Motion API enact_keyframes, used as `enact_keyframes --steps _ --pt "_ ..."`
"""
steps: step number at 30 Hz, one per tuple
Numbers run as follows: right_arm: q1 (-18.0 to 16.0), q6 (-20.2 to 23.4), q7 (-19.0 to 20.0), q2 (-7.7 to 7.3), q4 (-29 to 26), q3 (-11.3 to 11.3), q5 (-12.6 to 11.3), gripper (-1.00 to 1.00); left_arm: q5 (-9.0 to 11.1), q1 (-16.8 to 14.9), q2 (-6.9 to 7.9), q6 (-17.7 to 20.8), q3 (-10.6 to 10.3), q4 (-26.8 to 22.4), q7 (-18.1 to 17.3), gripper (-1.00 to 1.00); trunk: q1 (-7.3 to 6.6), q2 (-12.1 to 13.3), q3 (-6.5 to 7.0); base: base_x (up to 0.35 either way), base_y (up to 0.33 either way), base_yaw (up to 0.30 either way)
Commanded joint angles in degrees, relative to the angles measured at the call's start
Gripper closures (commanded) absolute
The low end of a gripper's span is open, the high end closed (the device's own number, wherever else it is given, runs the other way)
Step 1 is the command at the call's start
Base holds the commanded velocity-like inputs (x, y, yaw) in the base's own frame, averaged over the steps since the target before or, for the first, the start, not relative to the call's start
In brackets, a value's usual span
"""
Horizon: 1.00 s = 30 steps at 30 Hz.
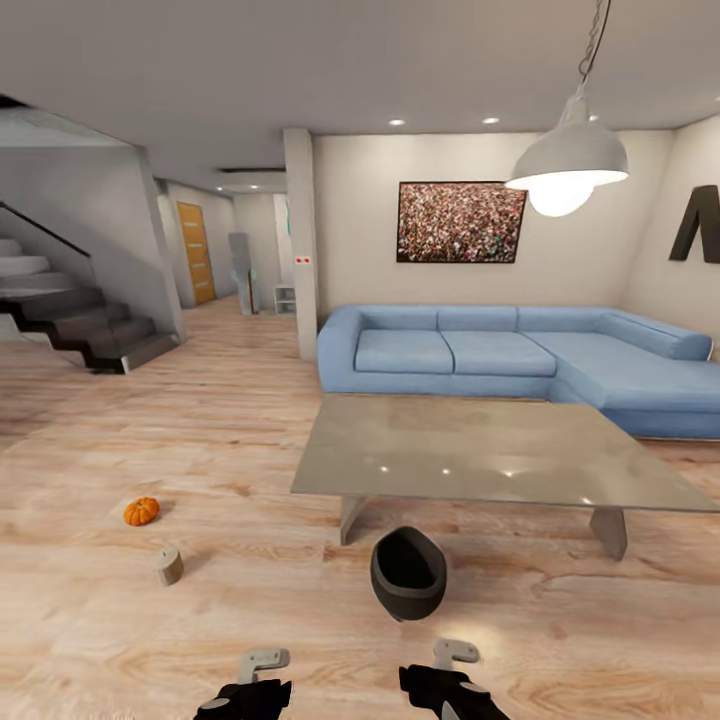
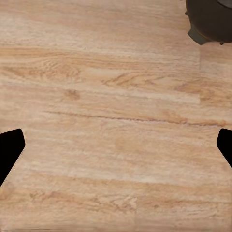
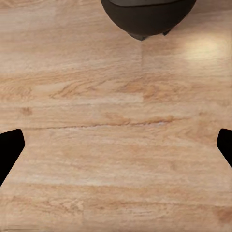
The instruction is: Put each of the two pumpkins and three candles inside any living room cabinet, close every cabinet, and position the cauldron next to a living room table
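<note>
A pale wood-plank floor [image 1: 200,620] runs through an open living room, with a staircase off to one side and a long blue corner sofa [image 1: 520,360] against the far wall under a white hanging lamp [image 1: 568,160]. Low in the head view the left gripper [image 1: 255,668] and the right gripper [image 1: 452,662] hang just above the boards, side by side. In each wrist view the two black fingertips sit at opposite edges with bare planks between them, so both are spread wide and hold nothing.

Just ahead of the right gripper, and slightly inward of it, stands the round black cauldron [image 1: 408,573] on the floor; its dark underside also shows in the right wrist view [image 3: 147,17] and a corner of it in the left wrist view [image 2: 210,19]. Directly beyond it is the big low coffee table with the glossy grey-green glass top [image 1: 490,450]; the cauldron sits just off its near edge, close to one slanted leg, so that part of the task looks met already.

Out ahead and to the left of the left gripper lies a stubby grey-beige candle [image 1: 168,566], and a little farther on a small bright-orange pumpkin [image 1: 141,511], both loose on the floor.

The collecting step seems in hand: the base should turn left, then the left arm should lower its parted fingers around the candle
</note>
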Motion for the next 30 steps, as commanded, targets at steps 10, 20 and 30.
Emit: enact_keyframes --steps 10,20,30 --pt "0.01 0.29 -0.11 0.08 0.15 -0.06 -0.41 -1.0 0.6 -0.04 0.01 -0.06 -0.48 0.01 0.13 -1.0 -0.89 1.59 0.66 0.0 0.0 0.284" --pt "0.01 0.29 -0.09 0.17 0.31 0.03 -0.35 -1.0 0.63 0.28 0.01 -1.05 -0.48 -0.07 0.13 -1.0 -0.89 1.59 0.66 0.003 0.001 0.284" --pt "0.01 0.29 -0.1 0.16 0.33 0.03 -0.38 -1.0 0.53 0.39 0.01 -1.62 -0.4 -0.06 0.13 -1.0 -0.89 1.59 0.66 0.2 0.15 0.162"
